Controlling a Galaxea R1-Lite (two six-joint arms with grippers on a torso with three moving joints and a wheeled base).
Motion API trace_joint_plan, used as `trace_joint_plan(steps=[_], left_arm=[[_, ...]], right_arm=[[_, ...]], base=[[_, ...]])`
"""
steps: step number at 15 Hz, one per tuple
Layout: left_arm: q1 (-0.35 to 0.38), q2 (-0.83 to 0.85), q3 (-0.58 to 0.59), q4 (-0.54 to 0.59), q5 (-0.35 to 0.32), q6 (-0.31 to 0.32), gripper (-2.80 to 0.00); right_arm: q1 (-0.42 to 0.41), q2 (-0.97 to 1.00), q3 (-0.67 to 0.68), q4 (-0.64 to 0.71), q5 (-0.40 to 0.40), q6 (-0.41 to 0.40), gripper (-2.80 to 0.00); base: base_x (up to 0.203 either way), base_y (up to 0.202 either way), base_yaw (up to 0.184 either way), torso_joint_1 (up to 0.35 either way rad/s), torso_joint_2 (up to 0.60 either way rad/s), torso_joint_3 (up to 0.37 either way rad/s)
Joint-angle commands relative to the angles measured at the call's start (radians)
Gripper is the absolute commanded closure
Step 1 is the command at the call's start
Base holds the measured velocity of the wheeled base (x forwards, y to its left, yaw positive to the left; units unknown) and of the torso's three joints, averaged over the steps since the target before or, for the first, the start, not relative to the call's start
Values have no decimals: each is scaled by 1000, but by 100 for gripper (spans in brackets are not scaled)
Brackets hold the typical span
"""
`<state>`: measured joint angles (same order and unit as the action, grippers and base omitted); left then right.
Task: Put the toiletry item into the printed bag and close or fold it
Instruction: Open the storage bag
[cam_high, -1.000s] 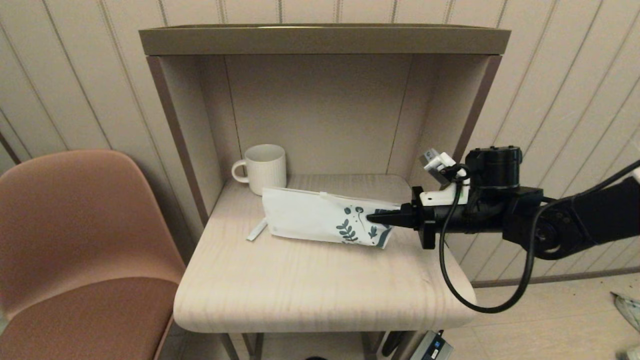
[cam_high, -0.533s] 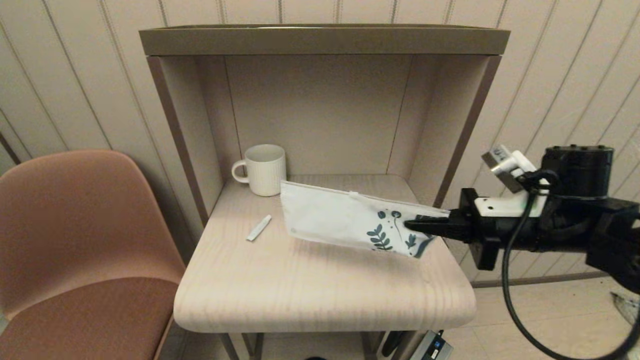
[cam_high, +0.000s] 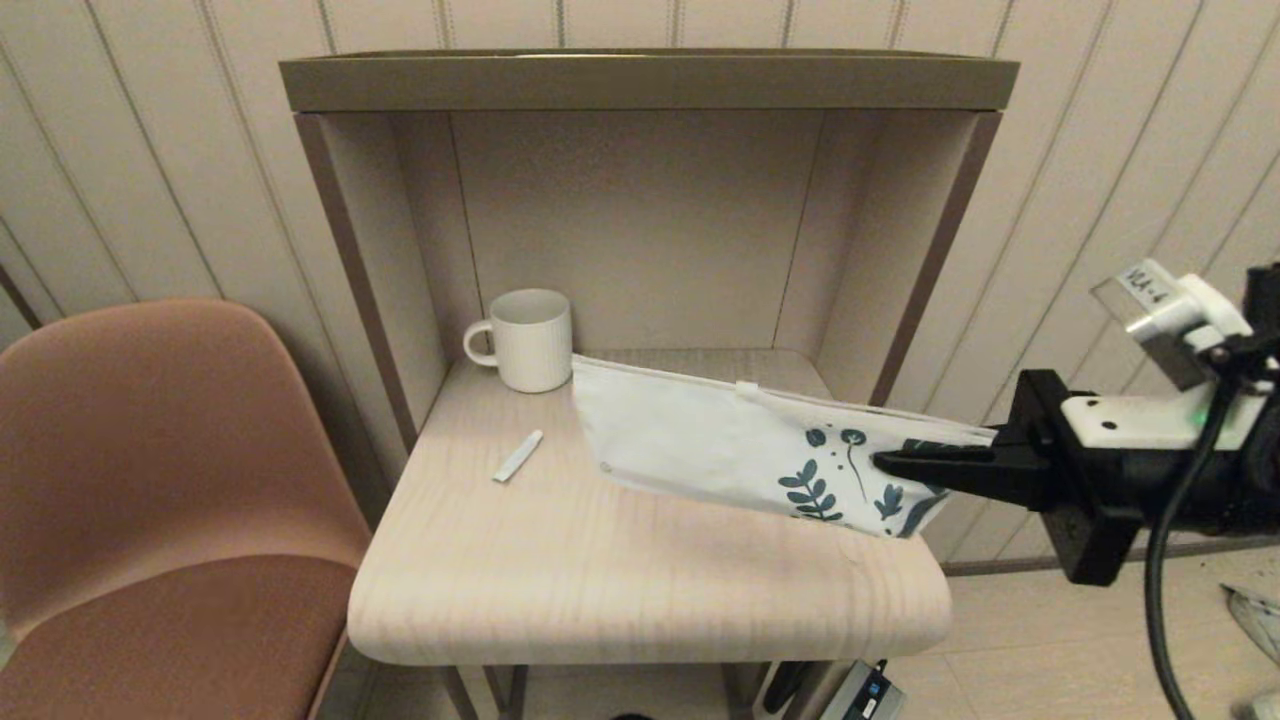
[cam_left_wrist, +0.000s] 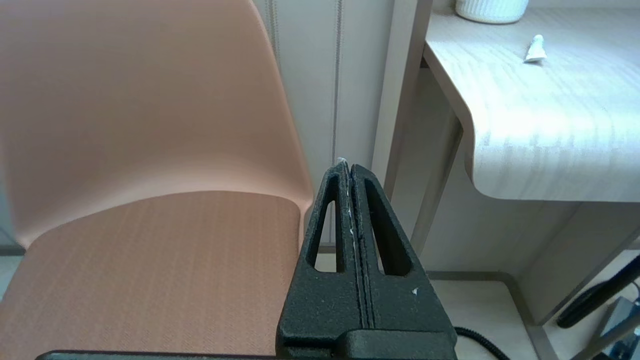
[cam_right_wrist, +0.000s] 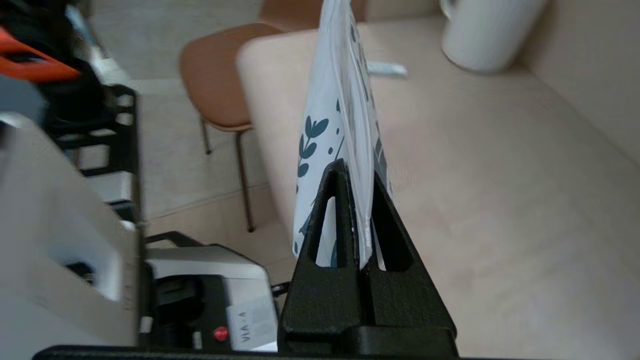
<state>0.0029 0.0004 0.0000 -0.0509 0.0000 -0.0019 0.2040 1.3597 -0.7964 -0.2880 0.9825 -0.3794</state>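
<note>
Pinching printed bag (cam_right_wrist: 345, 115): right gripper (cam_right_wrist: 356, 172)

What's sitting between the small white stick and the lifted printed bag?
Nothing: in the head view, bare tabletop separates the slim white stick from the leaf-printed white bag.

Table (cam_high: 600, 590): mug (cam_high: 528, 338) at back left; stick (cam_high: 517, 456) before it; bag (cam_high: 740, 450) right of stick, its right end past the table's edge. Chair (cam_high: 160, 500) left of table.
</note>
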Motion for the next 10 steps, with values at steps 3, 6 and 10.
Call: trace_joint_plan(steps=[3, 6, 10], left_arm=[[0, 0, 0, -1, 0, 0, 0], [0, 0, 0, -1, 0, -1, 0], [0, 0, 0, -3, 0, 0, 0]], right_arm=[[109, 46, -253, 318, -126, -32, 0], [118, 133, -310, 342, -255, -53, 0], [89, 233, -430, 368, -307, -113, 0]], base=[[0, 0, 0, 0, 0, 0], [0, 0, 0, 0, 0, 0], [0, 0, 0, 1, 1, -6]])
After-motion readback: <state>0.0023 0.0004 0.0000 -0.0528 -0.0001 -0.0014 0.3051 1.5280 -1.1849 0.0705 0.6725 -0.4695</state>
